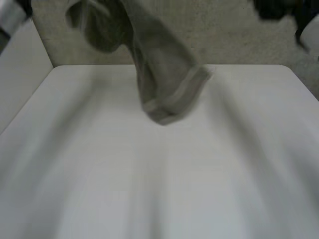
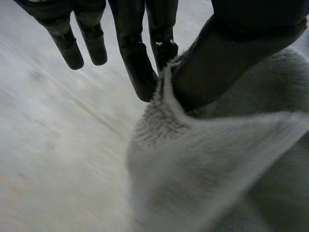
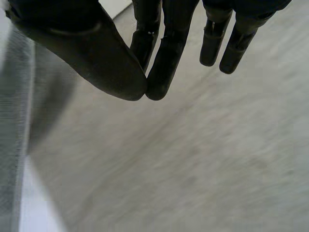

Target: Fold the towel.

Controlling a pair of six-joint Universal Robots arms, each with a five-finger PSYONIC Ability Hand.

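Note:
The grey towel (image 1: 164,74) hangs in the air above the far part of the white table (image 1: 159,179), bunched, with a hemmed corner lowest. In the left wrist view my left hand (image 2: 227,58) pinches a fold of the towel (image 2: 217,169) between thumb and fingers, while its outer fingers stay straight. My left arm (image 1: 10,17) is raised at the far left. My right hand (image 3: 96,53) is apart from the towel, its thumb pressed against a fingertip with nothing between them. It appears as a dark shape (image 1: 279,7) high at the far right.
A grey-beige concrete wall stands beyond the table's far edge and behind my right hand (image 3: 193,159). A pale wall or panel (image 1: 20,79) borders the table's left side.

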